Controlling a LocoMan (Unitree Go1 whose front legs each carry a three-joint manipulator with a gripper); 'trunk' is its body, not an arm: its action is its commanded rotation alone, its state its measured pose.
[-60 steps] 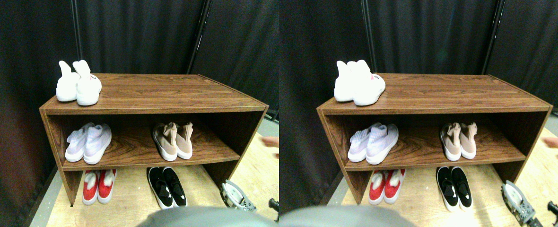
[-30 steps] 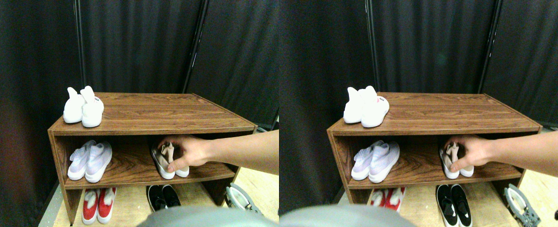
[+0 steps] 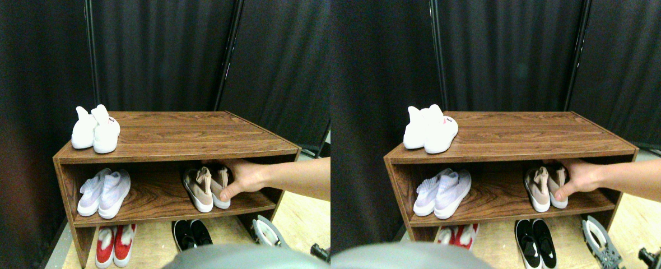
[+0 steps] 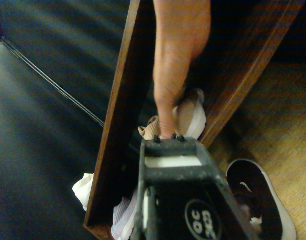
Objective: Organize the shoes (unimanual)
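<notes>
now a person's hand (image 3: 245,177) is inside the middle shelf of the shoe rack (image 3: 196,150), at the right centre of the frame, resting against the right shoe of the pink pair (image 3: 205,188). a second ago that hand was only at the right edge of the frame and the pink pair sat alone on the shelf; half a second ago the hand was closed over the pair. since then it has slid to the pair's right side, thumb on the outer shoe, and both pink shoes stand side by side, toes toward the camera. the whole view has also shifted, which is the camera moving, not the rack.

the other pairs look undisturbed: white shoes (image 3: 96,129) on top of the rack at upper left, pale lavender shoes (image 3: 105,192) on the left of the middle shelf, red shoes (image 3: 114,245) and black shoes (image 3: 192,235) on the floor (image 3: 157,249) beneath.

the end effector (image 3: 269,234) waits low at the lower right, well apart from every shoe; i cannot tell whether its jaws are apart or together. in the wrist view the arm reaches past it to the pink pair (image 4: 185,117).

judging by this, the person is resetting the pink pair, so the robot's own work should wait until the hand is out.
</notes>
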